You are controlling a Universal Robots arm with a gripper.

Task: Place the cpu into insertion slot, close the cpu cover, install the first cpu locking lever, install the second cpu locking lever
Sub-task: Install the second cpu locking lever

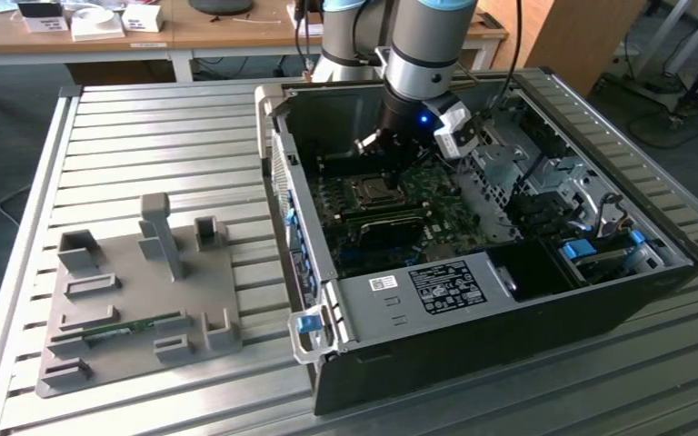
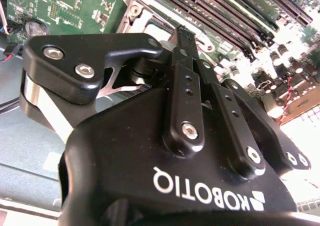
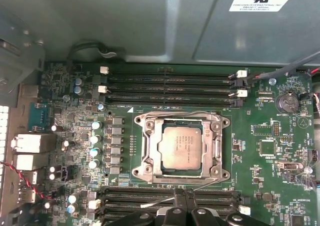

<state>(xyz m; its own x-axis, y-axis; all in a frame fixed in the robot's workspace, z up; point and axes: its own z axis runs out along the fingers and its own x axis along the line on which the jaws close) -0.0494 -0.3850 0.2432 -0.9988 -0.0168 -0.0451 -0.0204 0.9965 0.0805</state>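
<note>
The cpu (image 3: 181, 146), a silver-grey square, lies flat in the insertion slot (image 1: 371, 190) on the green motherboard. The cpu cover (image 3: 150, 153), a silvery frame with a square window, lies down around the chip. My gripper (image 3: 185, 192) hangs just beside the socket's edge, over the nearer memory slots, with its black fingers pressed together and nothing visible between them. A thin silvery lever rod (image 3: 159, 202) runs aslant right by the fingertips. In the second wrist view the gripper (image 2: 184, 34) points at the socket frame. In the exterior view the gripper (image 1: 385, 150) reaches down into the open case.
Long black memory slots (image 3: 170, 84) flank the socket on both sides. The computer case (image 1: 446, 345) walls enclose the board closely. A grey fixture plate (image 1: 143, 291) with upright holders lies on the ribbed metal table (image 1: 143, 127) at the exterior view's left.
</note>
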